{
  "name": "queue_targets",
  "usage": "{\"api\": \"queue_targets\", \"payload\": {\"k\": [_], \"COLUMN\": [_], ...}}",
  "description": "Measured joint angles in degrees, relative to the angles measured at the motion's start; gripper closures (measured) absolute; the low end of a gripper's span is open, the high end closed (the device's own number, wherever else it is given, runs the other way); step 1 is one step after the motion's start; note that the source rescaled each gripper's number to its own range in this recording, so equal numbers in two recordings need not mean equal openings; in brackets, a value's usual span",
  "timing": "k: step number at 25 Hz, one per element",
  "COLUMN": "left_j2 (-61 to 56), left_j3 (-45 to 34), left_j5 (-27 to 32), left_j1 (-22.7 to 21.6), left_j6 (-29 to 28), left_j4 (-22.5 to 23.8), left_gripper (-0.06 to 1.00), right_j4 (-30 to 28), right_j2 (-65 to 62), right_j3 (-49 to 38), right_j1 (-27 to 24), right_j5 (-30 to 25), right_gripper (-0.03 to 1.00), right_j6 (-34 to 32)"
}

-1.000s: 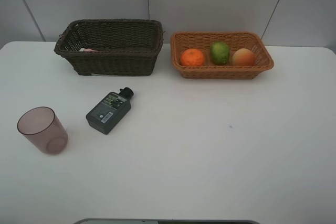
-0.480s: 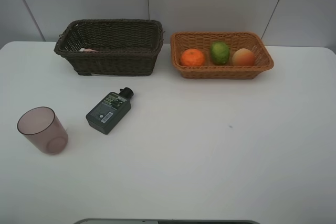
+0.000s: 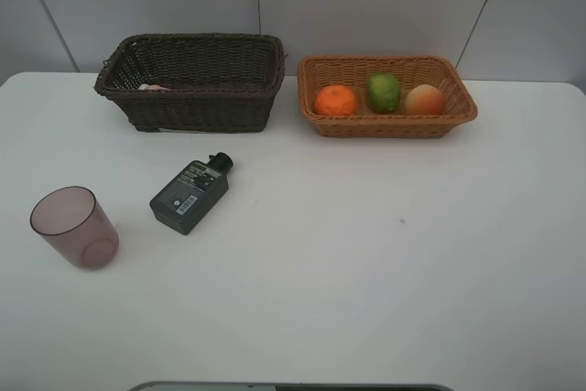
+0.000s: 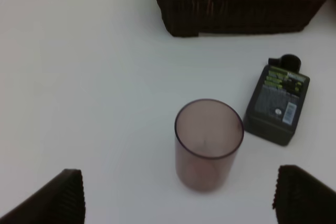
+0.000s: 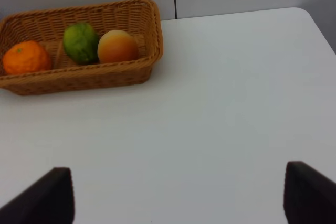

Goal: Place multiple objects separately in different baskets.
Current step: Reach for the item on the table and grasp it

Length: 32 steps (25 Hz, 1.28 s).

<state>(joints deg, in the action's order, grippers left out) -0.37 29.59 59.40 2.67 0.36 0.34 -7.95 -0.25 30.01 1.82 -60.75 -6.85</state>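
An orange (image 3: 336,100), a green lime-like fruit (image 3: 384,92) and a red-orange fruit (image 3: 424,99) lie in the light tan basket (image 3: 389,124) at the back right. The dark brown basket (image 3: 192,107) stands at the back left with a pink thing (image 3: 154,88) showing inside. A dark green black-capped bottle (image 3: 189,196) lies flat on the table; a mauve cup (image 3: 75,227) stands upright to its left. Neither arm shows in the high view. My left gripper (image 4: 178,195) is open, hanging short of the cup (image 4: 208,142). My right gripper (image 5: 178,198) is open over bare table.
The white table (image 3: 366,263) reaches a grey wall behind the baskets. In the right wrist view the table's edge (image 5: 315,24) runs beside the tan basket (image 5: 79,77). A dark strip (image 3: 293,386) lies along the near table edge.
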Motion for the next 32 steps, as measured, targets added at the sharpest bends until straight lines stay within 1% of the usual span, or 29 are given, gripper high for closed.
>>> {"api": "queue_targets", "payload": {"k": [2,5,15,18,22,25,28,32], "left_j2": [1.81,7.72,31.58,38.61,49.40,56.92,63.29,69.63], "left_j3": [1.04,2.10,5.40,5.96,6.69,9.19,12.33,13.77], "left_j5": [-1.78,-3.03,-7.04,-7.32,-7.31,-7.30,-7.41,-8.08], "left_j1": [0.00,0.00,0.06,0.06,0.06,0.06,0.06,2.52], "left_j6": [0.10,0.14,0.75,0.76,1.01,1.23,2.71,5.55], "left_j4": [0.06,0.19,0.86,1.41,4.10,4.79,4.79,4.92], "left_gripper": [0.01,0.01,0.01,-0.01,-0.05,-0.06,-0.06,-0.06], "right_j4": [0.00,0.00,0.00,0.00,0.00,0.00,0.00,0.00], "right_j2": [0.00,0.00,0.00,0.00,0.00,0.00,0.00,0.00], "right_j3": [0.00,0.00,0.00,0.00,0.00,0.00,0.00,0.00], "right_j1": [0.00,0.00,0.00,0.00,0.00,0.00,0.00,0.00], "right_j5": [0.00,0.00,0.00,0.00,0.00,0.00,0.00,0.00], "right_gripper": [0.20,0.20,0.20,0.20,0.20,0.20,0.20,0.20], "right_j6": [0.00,0.00,0.00,0.00,0.00,0.00,0.00,0.00]}}
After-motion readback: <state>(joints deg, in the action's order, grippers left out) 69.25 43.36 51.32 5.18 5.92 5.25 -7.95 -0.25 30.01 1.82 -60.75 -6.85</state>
